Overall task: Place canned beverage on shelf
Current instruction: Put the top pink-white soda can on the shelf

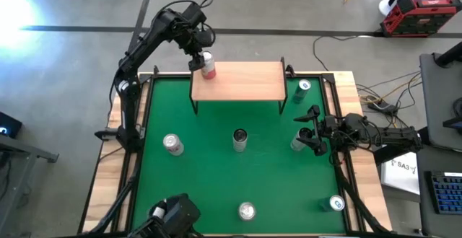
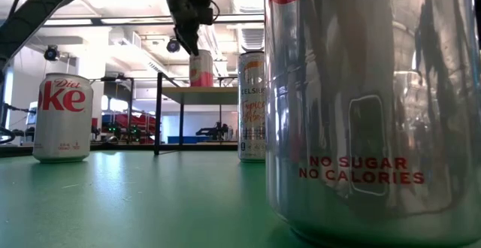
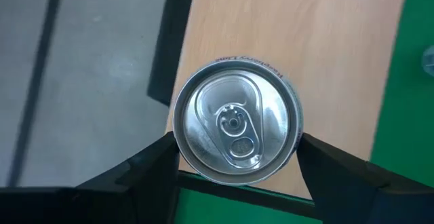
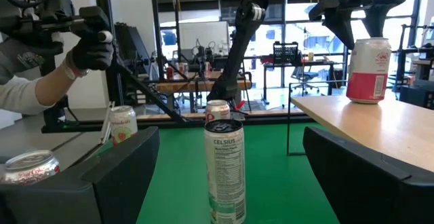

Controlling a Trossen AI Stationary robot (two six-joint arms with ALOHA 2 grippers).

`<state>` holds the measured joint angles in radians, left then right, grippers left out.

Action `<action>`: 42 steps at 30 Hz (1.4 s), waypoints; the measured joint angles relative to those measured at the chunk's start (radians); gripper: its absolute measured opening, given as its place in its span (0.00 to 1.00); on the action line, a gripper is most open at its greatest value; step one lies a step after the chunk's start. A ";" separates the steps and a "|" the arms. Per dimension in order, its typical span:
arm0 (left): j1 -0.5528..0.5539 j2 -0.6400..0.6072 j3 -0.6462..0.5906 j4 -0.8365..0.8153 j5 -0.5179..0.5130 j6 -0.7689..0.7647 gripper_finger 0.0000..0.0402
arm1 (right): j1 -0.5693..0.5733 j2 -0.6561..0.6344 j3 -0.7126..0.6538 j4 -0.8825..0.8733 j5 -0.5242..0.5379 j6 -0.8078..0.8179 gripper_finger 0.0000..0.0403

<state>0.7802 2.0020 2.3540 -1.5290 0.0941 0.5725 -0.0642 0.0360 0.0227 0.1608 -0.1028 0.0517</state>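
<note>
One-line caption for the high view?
Left gripper at a red-and-white can on the shelf corner; right gripper waits.

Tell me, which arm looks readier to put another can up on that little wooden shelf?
Probably the right. Its open gripper sits by a can on the mat, while the left gripper is over the pink can on the shelf.

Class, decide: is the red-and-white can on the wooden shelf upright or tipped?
Upright. The can stands on its base near the shelf's left end, lid facing the left gripper, whose fingers flank it.
</note>
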 joint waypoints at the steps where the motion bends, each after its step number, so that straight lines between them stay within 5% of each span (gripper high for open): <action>1: -0.006 -0.002 0.000 0.000 -0.023 -0.001 0.67 | 0.000 0.000 0.000 0.000 0.000 0.000 0.89; 6: -0.021 -0.012 0.000 0.001 -0.106 -0.040 0.67 | 0.000 0.000 0.000 0.000 0.000 0.000 0.89; 42: -0.051 -0.011 -0.006 0.021 -0.112 -0.332 0.67 | 0.000 0.000 0.000 0.000 0.000 0.000 0.89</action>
<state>0.7291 1.9911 2.3482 -1.5083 -0.0177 0.2408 -0.0640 0.0360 0.0225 0.1604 -0.1030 0.0517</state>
